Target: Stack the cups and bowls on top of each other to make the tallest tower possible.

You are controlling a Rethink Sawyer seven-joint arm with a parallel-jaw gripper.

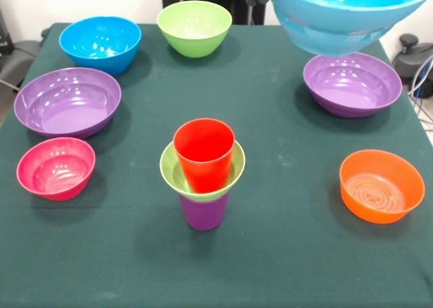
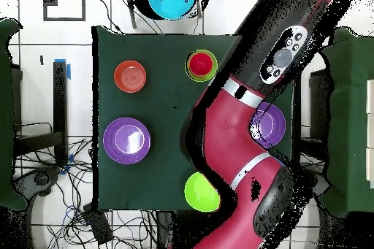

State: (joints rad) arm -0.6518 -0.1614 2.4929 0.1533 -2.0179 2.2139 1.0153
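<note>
In the front view we see the tower (image 1: 203, 179) standing at mid-counter: a purple cup (image 1: 203, 212) at the bottom, a small lime green bowl (image 1: 170, 172) seated on its rim, and a red cup (image 1: 203, 154) upright inside that bowl; around it on the green counter (image 1: 284, 254) sit a pink bowl (image 1: 56, 168), a wide purple bowl (image 1: 67, 101), a blue bowl (image 1: 100, 44), a larger lime green bowl (image 1: 194, 27), a second wide purple bowl (image 1: 352, 84) and an orange bowl (image 1: 381, 185); a light blue bowl (image 1: 342, 13) hangs above the counter at the top right, nearer the camera than that second purple bowl, with a dark part of the arm just beside its rim; we judge it is held, though we cannot tell how the hand stands, since no fingers show. In the overhead view the red arm (image 2: 241, 136) sweeps across the counter and hides much of it; the light blue bowl (image 2: 172, 1) appears past the counter's top edge, and the tower (image 2: 201, 64) lies below it and a little right, well apart; we judge the next move turns on carrying that bowl across to sit level over the red cup's mouth.
</note>
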